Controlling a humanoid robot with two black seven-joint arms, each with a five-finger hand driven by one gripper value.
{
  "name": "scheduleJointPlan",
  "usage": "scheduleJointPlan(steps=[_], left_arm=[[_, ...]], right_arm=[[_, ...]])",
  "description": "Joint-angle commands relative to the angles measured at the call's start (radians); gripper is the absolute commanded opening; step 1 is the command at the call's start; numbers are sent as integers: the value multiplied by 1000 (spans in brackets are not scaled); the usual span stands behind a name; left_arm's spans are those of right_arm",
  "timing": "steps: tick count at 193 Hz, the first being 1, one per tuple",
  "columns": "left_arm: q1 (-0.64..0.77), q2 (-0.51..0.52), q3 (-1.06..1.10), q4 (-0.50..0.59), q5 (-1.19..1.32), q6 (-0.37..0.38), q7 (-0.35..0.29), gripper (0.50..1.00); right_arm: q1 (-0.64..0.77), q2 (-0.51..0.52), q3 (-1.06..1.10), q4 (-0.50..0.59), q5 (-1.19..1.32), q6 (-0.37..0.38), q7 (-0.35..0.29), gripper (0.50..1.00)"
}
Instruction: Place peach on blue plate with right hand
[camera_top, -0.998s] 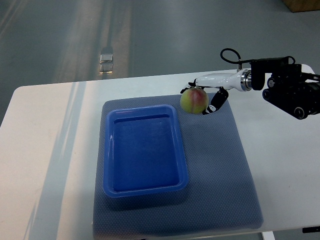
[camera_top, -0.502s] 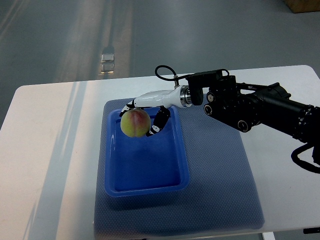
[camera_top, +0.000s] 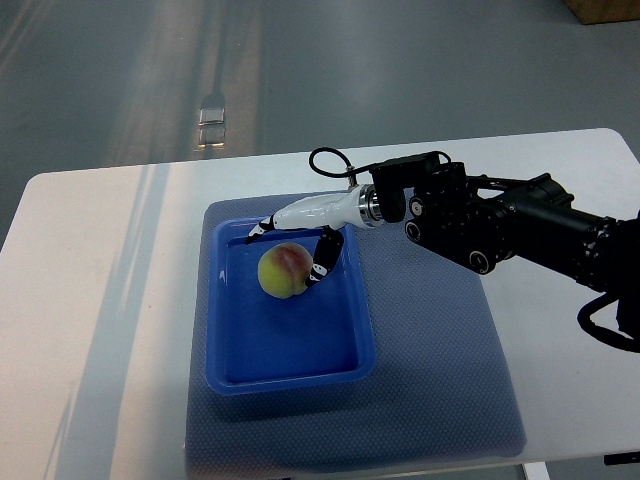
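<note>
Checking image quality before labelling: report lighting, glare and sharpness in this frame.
Top view: even, soft lighting; pale reflected streaks cross the floor and the table at left; peach, right hand and blue plate are sharp, with only faint shadows.

This looks like a robot test room or laboratory, not a home. The white table (camera_top: 90, 300) is plain, with rounded corners, and it stands on a smooth grey floor (camera_top: 400, 70) of industrial kind, which shines under the ceiling light. On the table lies only a grey-blue mat (camera_top: 440, 350). Behind the table, on the floor, there is a small metal fitting (camera_top: 212, 122). Far right behind the table, a brown box corner (camera_top: 605, 10) shows.
</note>
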Motion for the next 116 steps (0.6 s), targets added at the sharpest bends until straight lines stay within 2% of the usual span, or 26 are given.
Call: scheduleJointPlan(steps=[1,18,37,47,48,56,66,69,94,116], left_arm=[[0,0,0,0,-1,0,0,1000],[0,0,0,0,1,-1,0,1000],[0,0,0,0,1,0,0,1000],[0,0,0,0,1,0,0,1000],[-2,0,0,0,1,-1,0,1000],[-2,0,0,-2,1,-1,0,1000],[-2,0,0,-2,1,-1,0,1000],[-3,0,0,-2,1,-1,0,1000],[-3,0,0,-3,1,-1,0,1000],[-3,0,2,-5,1,-1,0,1000]], right_arm=[[2,-9,12,-1,6,-8,3,930],[2,-18,29,-3,22,-11,3,928],[-1,-93,126,-6,155,7,-8,928],[-1,-93,126,-6,155,7,-8,928],[-1,-124,133,-11,213,7,-8,928],[-2,-153,135,-15,261,6,-9,928],[-2,-153,135,-15,261,6,-9,928],[-16,-191,136,-27,354,-2,-11,928],[-50,-219,138,-83,589,-31,-32,917],[-87,-211,136,-161,847,-135,-84,915]])
